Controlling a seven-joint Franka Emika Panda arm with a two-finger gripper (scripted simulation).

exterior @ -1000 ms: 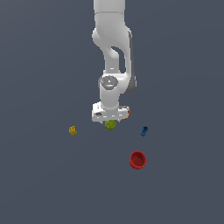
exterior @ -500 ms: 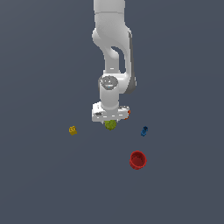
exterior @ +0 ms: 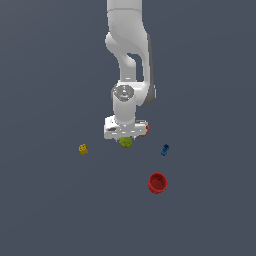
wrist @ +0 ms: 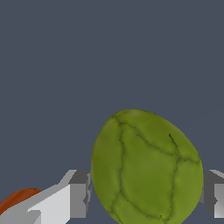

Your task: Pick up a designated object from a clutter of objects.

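- Wrist view shows you the olive-green ball (wrist: 146,168) filling the gap between the two fingers (wrist: 78,194), one pad on each side; they look closed to the ball's width and touching it or nearly so, which is how you would want them for a lift. Whether the pads press firmly you cannot tell.
- Seen from the exterior view, the gripper (exterior: 125,136) stands straight down over the ball (exterior: 125,142), which sits near the floor in the middle of the clutter; contact with the floor is hidden.
- An orange cup (exterior: 145,131) peeks out just beside the hand, so keep your lift vertical.
- Yellow studded brick (exterior: 83,148), blue piece (exterior: 165,149) and red cup (exterior: 157,182) lie well apart from the grasp.
- Compared with the earlier frames, arm and ball have shifted slightly up and left in the picture; the rest of the clutter sits as it did a second ago.
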